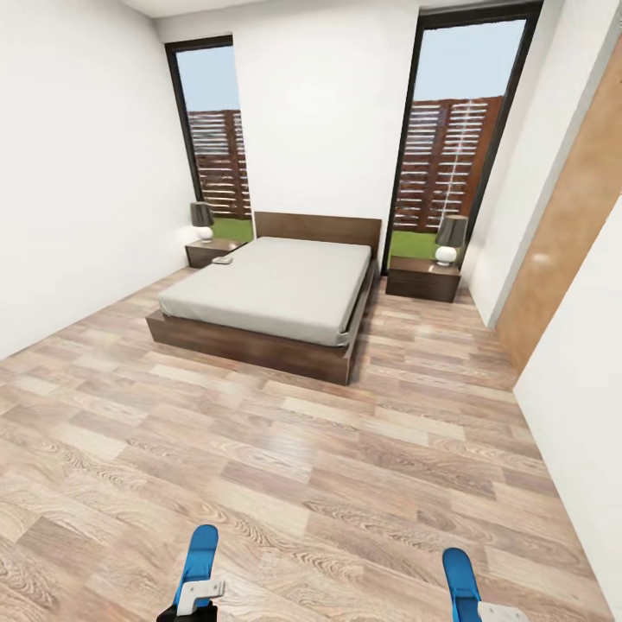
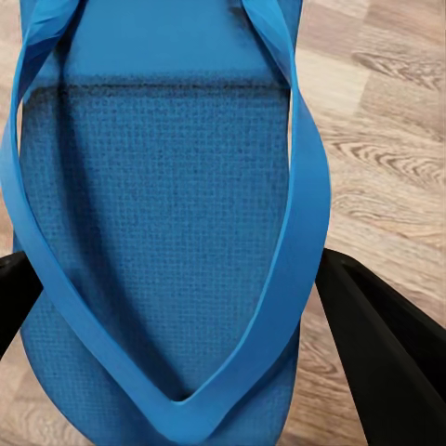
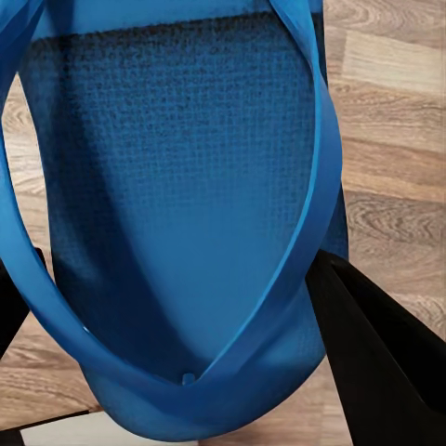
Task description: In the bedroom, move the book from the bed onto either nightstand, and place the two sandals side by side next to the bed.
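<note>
Both blue sandals sit pinched in my grippers: one in my left gripper [image 2: 186, 307], sandal [image 2: 158, 232], the other in my right gripper [image 3: 177, 316], sandal [image 3: 177, 204]. Far ahead stands the bed [image 1: 276, 294], nightstands [image 1: 423, 278] flanking it.

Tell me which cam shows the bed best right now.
Head view. The whole bed shows there, across the wood floor between two nightstands. The wrist views have none of it: each looks at a blue sandal, left sandal and right sandal, over floor planks.
</note>
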Controlling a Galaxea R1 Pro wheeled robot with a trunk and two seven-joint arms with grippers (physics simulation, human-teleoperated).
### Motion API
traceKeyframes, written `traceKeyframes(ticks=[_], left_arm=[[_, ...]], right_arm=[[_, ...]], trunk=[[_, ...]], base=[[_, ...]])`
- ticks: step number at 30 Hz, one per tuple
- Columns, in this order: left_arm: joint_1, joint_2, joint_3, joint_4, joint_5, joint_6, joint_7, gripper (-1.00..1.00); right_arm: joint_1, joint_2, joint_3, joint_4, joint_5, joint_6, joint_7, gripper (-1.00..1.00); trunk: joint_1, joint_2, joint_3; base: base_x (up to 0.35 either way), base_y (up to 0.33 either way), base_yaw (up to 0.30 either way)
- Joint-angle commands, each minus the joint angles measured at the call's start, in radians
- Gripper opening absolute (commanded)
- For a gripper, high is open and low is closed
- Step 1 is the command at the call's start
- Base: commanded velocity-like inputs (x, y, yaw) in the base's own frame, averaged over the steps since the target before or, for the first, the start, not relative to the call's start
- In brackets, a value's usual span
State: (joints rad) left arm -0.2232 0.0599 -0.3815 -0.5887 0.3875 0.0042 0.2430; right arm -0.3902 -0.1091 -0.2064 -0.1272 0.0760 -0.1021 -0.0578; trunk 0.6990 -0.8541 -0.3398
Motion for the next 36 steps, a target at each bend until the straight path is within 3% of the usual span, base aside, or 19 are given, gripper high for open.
traceKeyframes(ticks=[1,17,26,36], left_arm=[[-0.001,0.002,-0.009,-0.001,0.008,0.000,0.009,-1.00],[-0.001,0.002,-0.010,0.001,0.006,0.000,0.010,-1.00],[-0.001,0.002,-0.037,0.001,0.007,-0.001,0.010,-1.00],[-0.001,0.001,-0.040,0.002,0.007,-0.001,0.010,-1.00]], right_arm=[[-0.001,0.000,-0.007,0.001,0.007,-0.004,-0.002,-1.00],[-0.001,0.000,-0.007,0.001,0.007,-0.004,-0.002,-1.00],[-0.001,0.000,-0.007,0.001,0.007,-0.004,-0.002,-1.00],[-0.001,0.000,-0.007,0.001,0.007,-0.004,-0.002,-1.00]], trunk=[[0.000,-0.001,-0.001],[0.000,-0.001,-0.001],[0.000,-0.001,-0.001],[0.000,-0.001,-0.001]], base=[[0.018,0.000,-0.154],[0.256,-0.008,-0.202],[0.309,-0.134,-0.109],[0.290,-0.140,-0.164]])
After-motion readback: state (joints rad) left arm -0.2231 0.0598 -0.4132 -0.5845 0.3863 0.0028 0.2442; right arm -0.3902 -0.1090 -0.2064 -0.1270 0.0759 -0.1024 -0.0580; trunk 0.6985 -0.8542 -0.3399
